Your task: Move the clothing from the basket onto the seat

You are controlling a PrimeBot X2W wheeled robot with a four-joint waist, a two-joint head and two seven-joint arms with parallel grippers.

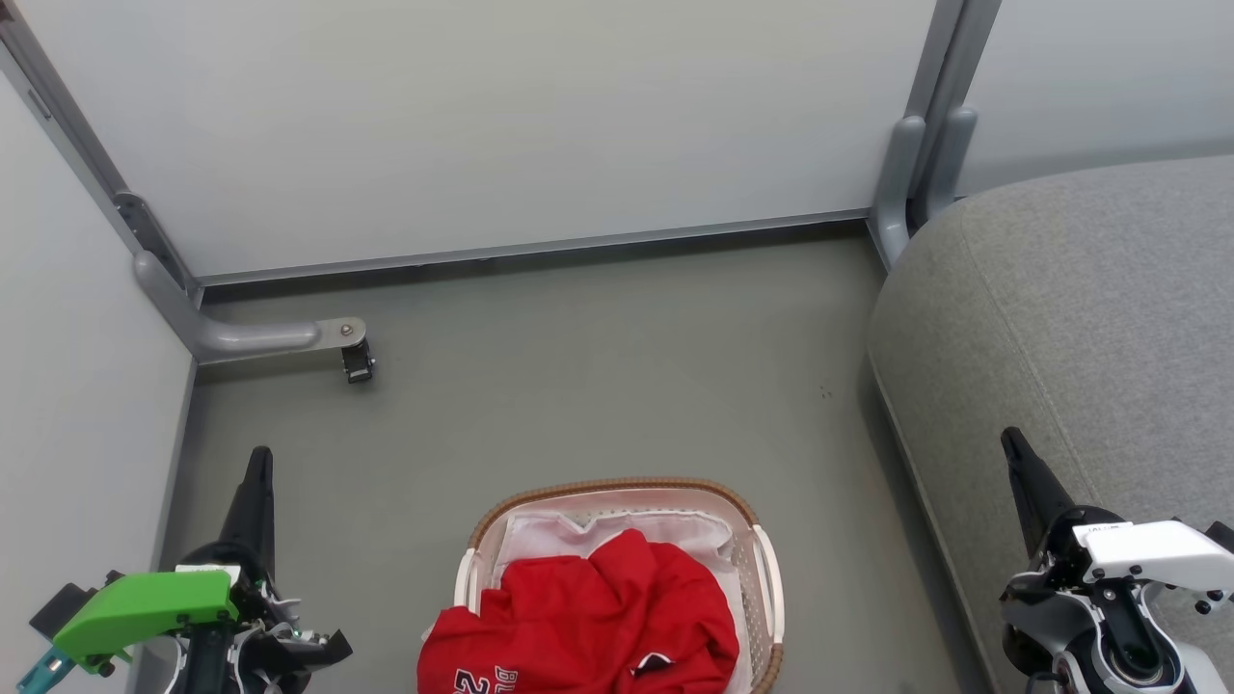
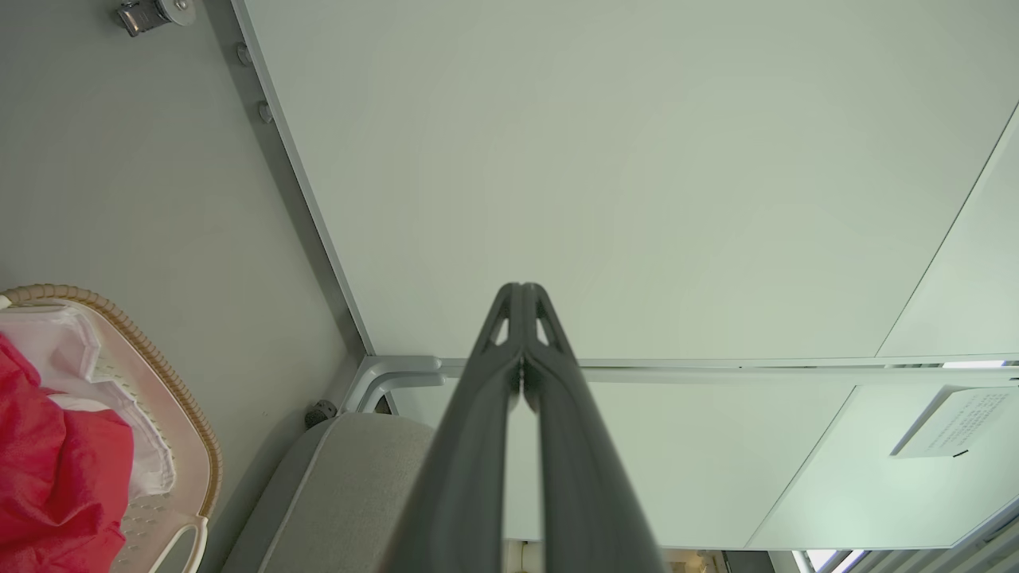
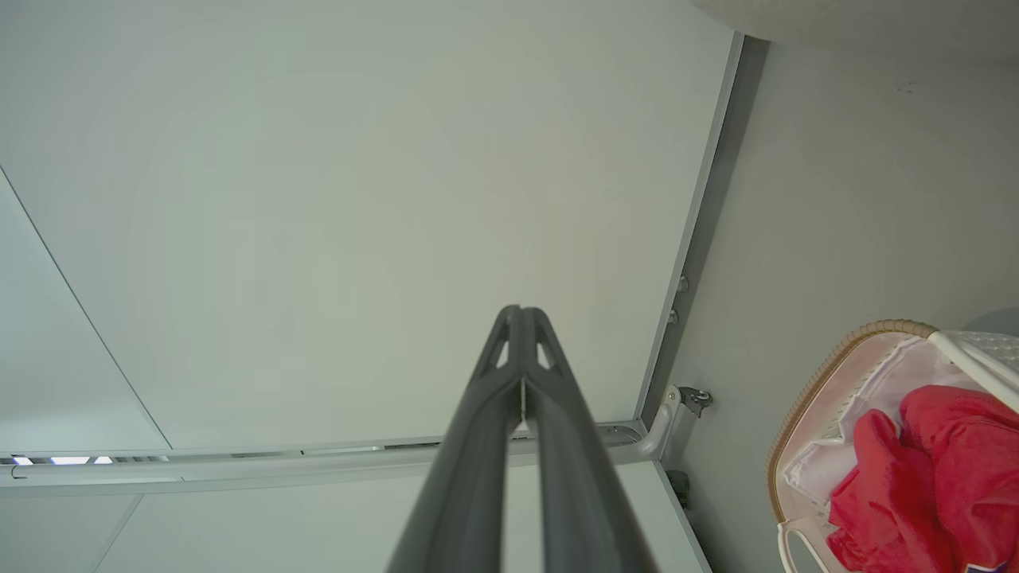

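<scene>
Nearest, at the lower left, the left gripper is clenched on nothing, its fingertips pressed together. The right gripper, at the lower right against the seat, is likewise pinched closed and empty. That grey seat takes the right side. On the floor between the grippers stands the basket, left of the seat and apart from it. Red clothing lies heaped inside, one piece spilling over the near-left rim.

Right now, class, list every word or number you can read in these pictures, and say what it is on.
"2": white numeral on the red clothing, cut off at the picture's edge; the letters beside it are unreadable.
Wall notice: print too small to read.
</scene>
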